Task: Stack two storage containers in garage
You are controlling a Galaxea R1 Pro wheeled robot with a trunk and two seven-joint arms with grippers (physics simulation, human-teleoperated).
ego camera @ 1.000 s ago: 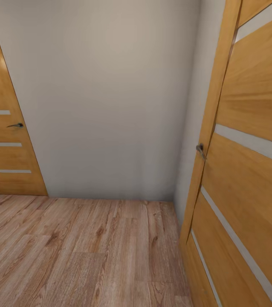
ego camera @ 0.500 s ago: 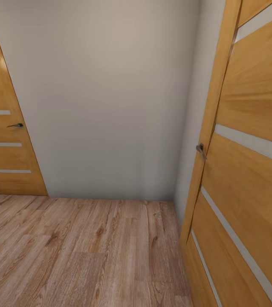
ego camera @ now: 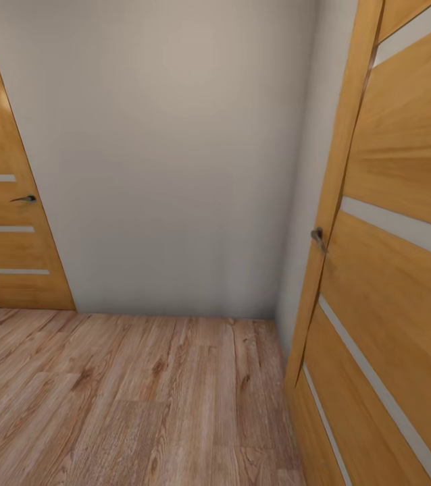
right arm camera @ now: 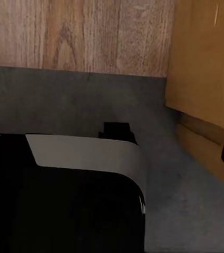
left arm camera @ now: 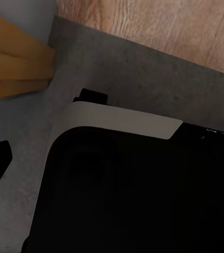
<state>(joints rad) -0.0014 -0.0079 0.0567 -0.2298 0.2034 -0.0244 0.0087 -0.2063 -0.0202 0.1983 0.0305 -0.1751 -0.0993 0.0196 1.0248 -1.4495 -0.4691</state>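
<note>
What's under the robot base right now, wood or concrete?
Both wrist views show dark grey concrete floor around the black base, with wood planks beyond. The base covers the floor directly beneath it.

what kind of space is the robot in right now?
Looks like an indoor hallway corner: light wood plank floor, plain white wall, and two orange-wood doors, one far left, one open close right.

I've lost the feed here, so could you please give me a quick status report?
Grippers: state cannot be told. No containers in sight. Facing a white wall; open orange-wood door close at right, second door at left; base on grey floor.
</note>
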